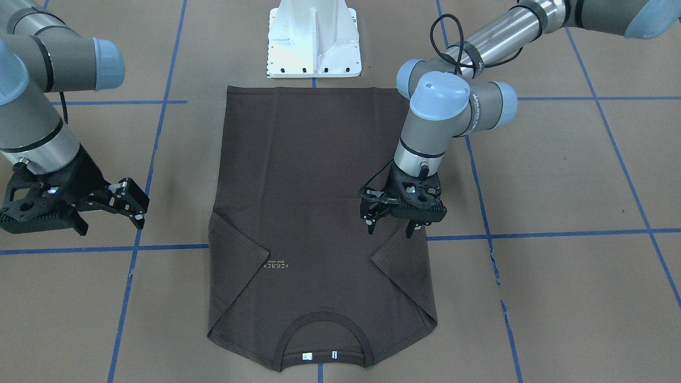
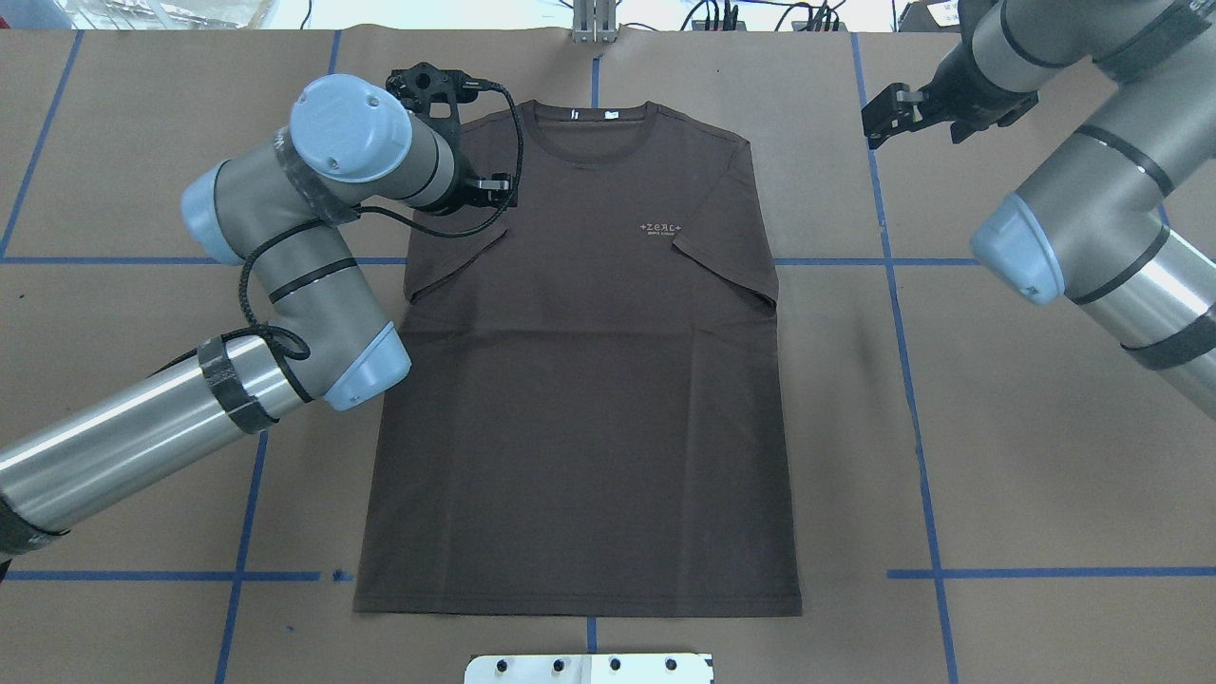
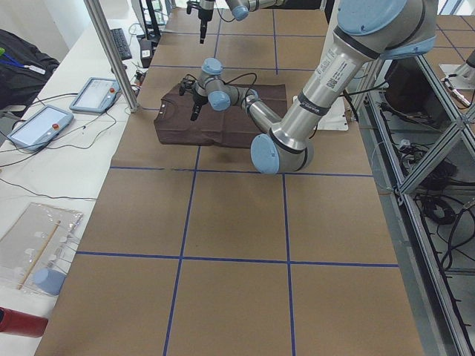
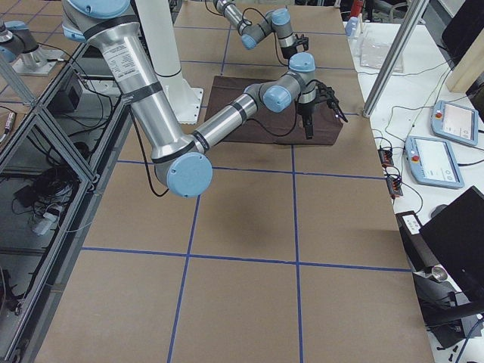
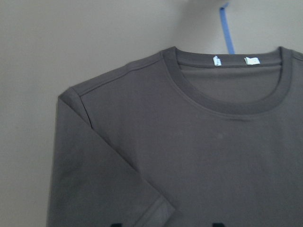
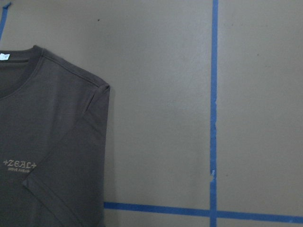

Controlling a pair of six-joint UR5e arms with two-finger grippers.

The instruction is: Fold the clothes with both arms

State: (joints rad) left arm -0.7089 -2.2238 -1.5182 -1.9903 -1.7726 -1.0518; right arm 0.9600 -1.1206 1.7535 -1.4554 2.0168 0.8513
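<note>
The dark brown T-shirt (image 1: 314,175) lies flat on the table, chest up, collar (image 2: 589,128) at the far end from the robot's base. Both sleeves are folded inward onto the body. My left gripper (image 1: 390,232) hangs open just above the folded sleeve (image 1: 396,255) on its side, nothing between its fingers. Its wrist view looks down on the collar (image 5: 227,99) and that sleeve (image 5: 109,179). My right gripper (image 1: 110,223) is open and empty, off the cloth beside the other shoulder. The right wrist view shows the shirt's shoulder (image 6: 71,109) and pale lettering (image 6: 20,164).
The white pedestal base (image 1: 314,40) stands just past the shirt's hem. Blue tape lines (image 1: 558,233) grid the brown table. Beside the table's far edge run an upright metal post (image 3: 111,52) and a side bench with control tablets (image 3: 93,93).
</note>
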